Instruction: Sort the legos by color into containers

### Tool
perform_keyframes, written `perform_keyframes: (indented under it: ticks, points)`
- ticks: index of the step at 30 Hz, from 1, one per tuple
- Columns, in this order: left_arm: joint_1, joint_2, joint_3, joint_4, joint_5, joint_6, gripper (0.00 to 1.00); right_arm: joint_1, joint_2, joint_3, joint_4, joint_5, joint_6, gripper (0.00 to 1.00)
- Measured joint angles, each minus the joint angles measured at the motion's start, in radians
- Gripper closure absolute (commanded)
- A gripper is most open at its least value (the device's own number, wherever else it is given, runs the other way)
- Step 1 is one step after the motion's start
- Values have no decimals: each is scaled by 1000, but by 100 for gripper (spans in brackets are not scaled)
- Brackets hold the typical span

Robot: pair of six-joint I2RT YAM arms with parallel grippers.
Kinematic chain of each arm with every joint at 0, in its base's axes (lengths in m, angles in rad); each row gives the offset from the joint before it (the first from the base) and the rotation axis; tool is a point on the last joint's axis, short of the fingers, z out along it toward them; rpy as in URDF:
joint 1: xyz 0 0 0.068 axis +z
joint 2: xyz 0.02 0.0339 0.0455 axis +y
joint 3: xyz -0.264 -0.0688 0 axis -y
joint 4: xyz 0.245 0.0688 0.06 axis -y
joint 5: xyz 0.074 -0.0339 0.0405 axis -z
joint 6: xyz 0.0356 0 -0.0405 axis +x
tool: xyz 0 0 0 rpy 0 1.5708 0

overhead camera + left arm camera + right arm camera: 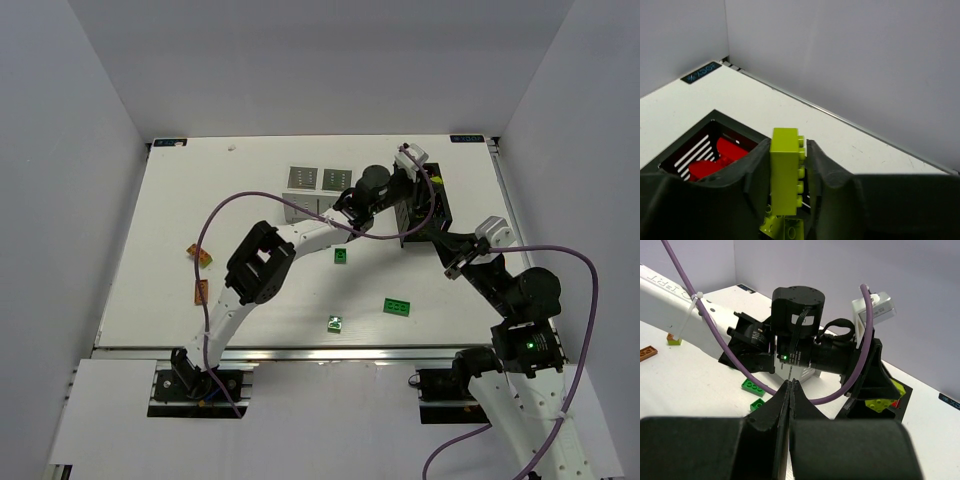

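Note:
In the left wrist view my left gripper is shut on a yellow-green lego, held on end over the black container. Red legos fill its left compartment. More yellow-green legos lie right below the held one. From above, the left gripper hangs over the black container, and the white container stands to its left. My right gripper is shut and empty, just in front of the black container; from above the right gripper is close beside it. Green legos lie on the table.
A red-and-yellow piece and an orange-brown piece lie near the table's left edge. The left arm's purple cable loops over the middle of the table. Grey walls close in the table on three sides.

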Motion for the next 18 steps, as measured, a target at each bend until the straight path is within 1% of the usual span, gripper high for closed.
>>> perform_keyframes:
  ticks: [5,10,12,15,16,18]
  points:
    - [0,8,0,-9,-36,-14,41,8,0,0,1,22,-8,100]
    - [0,8,0,-7,-45,-26,41,10,0,0,5,34,-9,100]
    - [0,-3,-17,-6,-51,-26,43,10,0,0,5,39,-9,100]
    - [0,-61,-98,-16,-76,-13,55,10,-2,-1,6,45,-10,100]
    - [0,-97,-143,-29,-90,-1,69,10,-2,-1,7,48,-11,100]
    - [0,-174,-219,-64,-116,18,87,10,-2,-1,7,51,-12,100]
